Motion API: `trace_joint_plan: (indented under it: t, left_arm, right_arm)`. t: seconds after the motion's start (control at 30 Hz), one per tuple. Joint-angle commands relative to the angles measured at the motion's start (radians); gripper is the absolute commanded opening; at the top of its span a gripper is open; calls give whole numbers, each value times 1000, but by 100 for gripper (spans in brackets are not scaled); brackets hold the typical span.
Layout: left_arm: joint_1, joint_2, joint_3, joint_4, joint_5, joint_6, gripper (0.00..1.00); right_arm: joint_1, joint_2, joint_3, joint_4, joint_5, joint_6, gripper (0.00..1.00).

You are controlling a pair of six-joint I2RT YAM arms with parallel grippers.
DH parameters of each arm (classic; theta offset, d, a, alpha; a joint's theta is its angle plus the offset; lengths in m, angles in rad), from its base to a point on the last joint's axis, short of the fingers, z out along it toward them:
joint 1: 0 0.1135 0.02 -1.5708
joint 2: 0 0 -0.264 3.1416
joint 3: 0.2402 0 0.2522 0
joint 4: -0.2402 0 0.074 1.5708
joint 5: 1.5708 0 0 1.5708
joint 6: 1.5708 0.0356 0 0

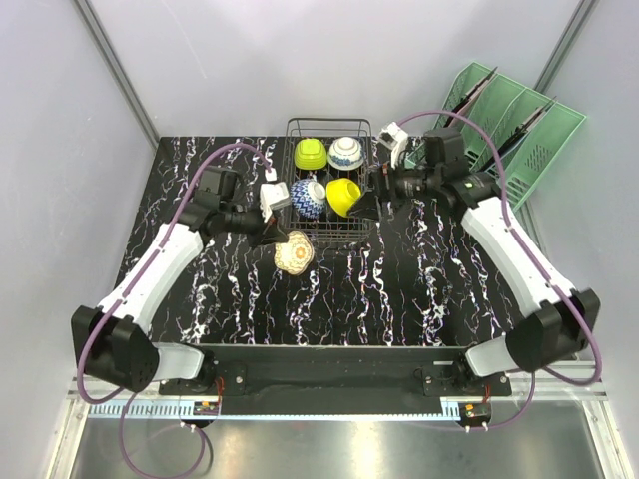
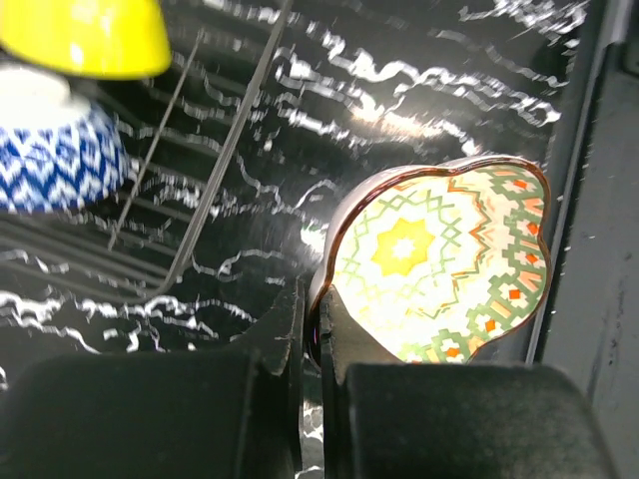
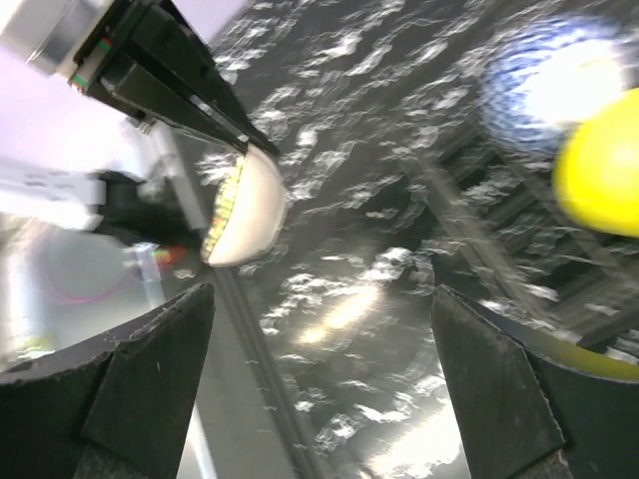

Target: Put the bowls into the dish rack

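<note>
Bowl [image 2: 439, 264] rim pinched in left hand [image 2: 315, 311], yellow bowl [image 2: 85, 35] cropped

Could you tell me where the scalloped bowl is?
The bowl is left of centre in the top view, held by the left gripper outside the rack's near-left corner.

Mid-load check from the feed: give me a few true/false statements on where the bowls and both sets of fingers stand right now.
1. The left fingers are shut on the rim of the patterned bowl. True.
2. The patterned bowl is inside the dish rack. False: it is outside, by the rack's near edge.
3. Four bowls sit in the dish rack. True: the yellow bowl, the lime-green bowl, the blue-and-white bowl and the dark blue bowl.
4. The right fingers are shut on the yellow bowl. False: they are open and hold nothing, beside that bowl.
</note>
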Motion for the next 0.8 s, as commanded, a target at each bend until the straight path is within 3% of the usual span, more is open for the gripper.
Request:
trace_joint_plan:
  t: [0.0,0.17,0.77]
  left_arm:
    - [-6,-3,38,21,78,7,0]
    - [-9,9,45,53,69,-18,0]
    - [-41,25,60,125,14,-64,0]
  right_arm:
    - [-3,86,-29,156,-248,211,97]
    - [3,164,-56,298,-354,368,96]
    - [166,321,-81,316,-371,345,96]
